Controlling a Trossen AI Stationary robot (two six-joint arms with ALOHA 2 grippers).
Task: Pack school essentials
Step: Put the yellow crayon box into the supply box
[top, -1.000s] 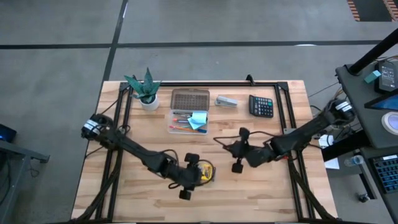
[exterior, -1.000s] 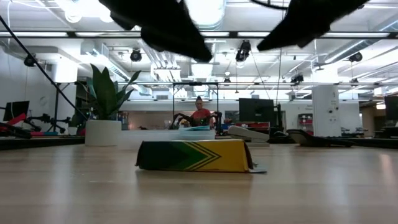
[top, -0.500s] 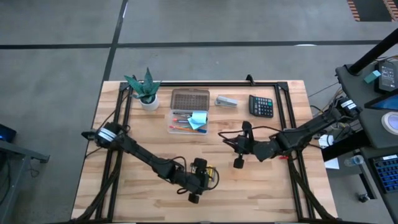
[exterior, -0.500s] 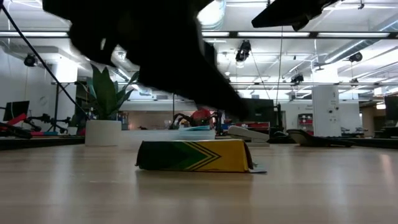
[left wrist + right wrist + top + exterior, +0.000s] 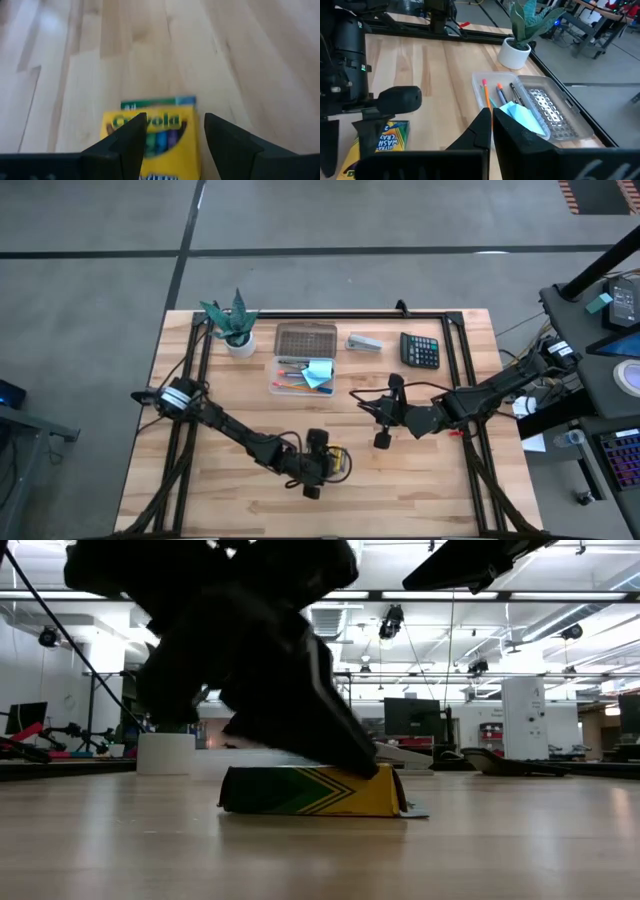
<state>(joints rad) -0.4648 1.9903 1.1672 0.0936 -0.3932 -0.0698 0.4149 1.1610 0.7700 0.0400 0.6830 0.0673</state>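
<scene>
Over the flat yellow crayon box [image 5: 159, 135] (glossy card), left gripper [image 5: 175, 131] jaws are part open; right's shut.

We've got a light wood plank desk [image 5: 230, 395] here. Lying flat on it right under the left end effector [image 5: 322, 462] is the yellow-green crayon box [image 5: 338, 462]. Farther off, across the desk from that end effector, sits the clear pencil case [image 5: 303, 374] holding pens and a blue notepad, with its lid [image 5: 306, 338] open behind it. Beside that, a potted plant [image 5: 237, 325], a grey stapler [image 5: 365, 343] and a black calculator [image 5: 420, 350] along the far edge.
</scene>
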